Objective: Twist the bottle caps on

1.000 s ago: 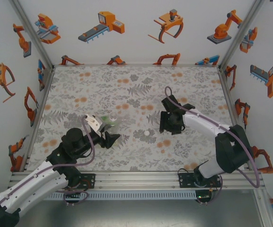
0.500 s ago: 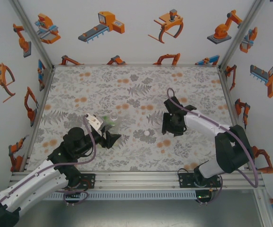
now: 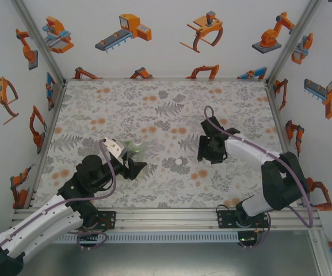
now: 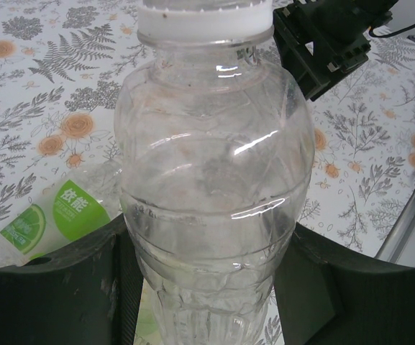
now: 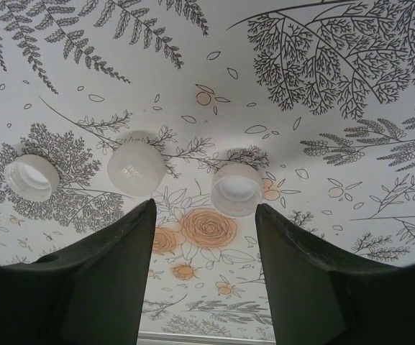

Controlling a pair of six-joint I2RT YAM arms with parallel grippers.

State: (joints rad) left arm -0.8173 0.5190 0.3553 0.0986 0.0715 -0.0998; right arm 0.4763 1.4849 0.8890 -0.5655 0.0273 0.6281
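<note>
Clamped shut with the left gripper point(image 4: 207, 277) on a clear bottle point(image 4: 214, 180) with no label. Squeezing its lower half, one dark finger point(image 4: 56, 287) on each side. Standing up straight. Hard to tell if there's a cap twisted down on the white neck. Just behind one finger, lying flat on the flowery table point(image 4: 34, 86): a second bottle with a green label point(image 4: 56, 212). Farther back, past the white neck: the black right gripper point(image 4: 329, 43).

Spread wide apart at the right gripper's jaws, holding nothing. Hanging over the table, with two dark fingers point(image 5: 92, 280) pointing down at it. Below them, three small white loose caps in a row, none touching. Lying in the gap between the fingers, hollow side up: the near cap point(image 5: 236, 189). Just past one fingertip, flat top up: the middle cap point(image 5: 136, 168). Off to the side beyond that, hollow side up: the far cap point(image 5: 31, 177).
</note>
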